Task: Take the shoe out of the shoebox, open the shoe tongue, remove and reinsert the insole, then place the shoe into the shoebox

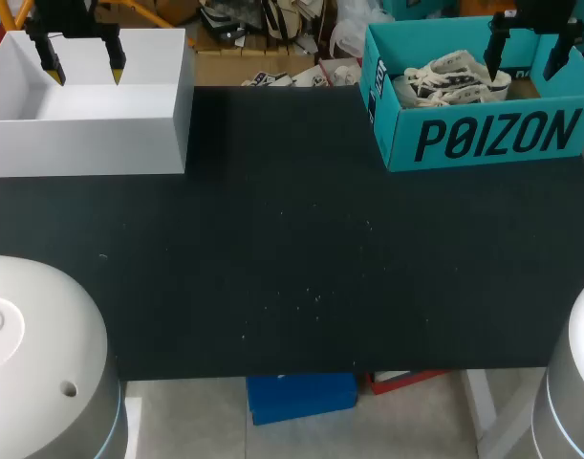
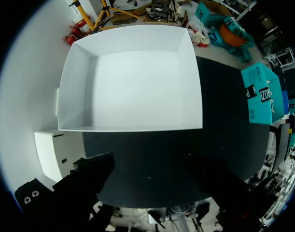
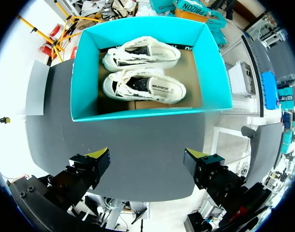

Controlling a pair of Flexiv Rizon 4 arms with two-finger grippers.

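While it hangs spread wide and empty, the right gripper point(image 3: 147, 162) has the open teal cardboard shoebox point(image 3: 137, 115) just ahead, a pair of white canvas lace-up shoes point(image 3: 145, 87) lying side by side inside. The left gripper point(image 1: 84, 63), equally spread and empty, hovers over an open white box point(image 1: 91, 143).

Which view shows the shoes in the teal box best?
Right wrist view: it looks straight down into the teal shoebox, both shoes whole, side by side. Head view shows only their tops over the box wall. Left wrist view shows the box's outside and just a little of its inside.
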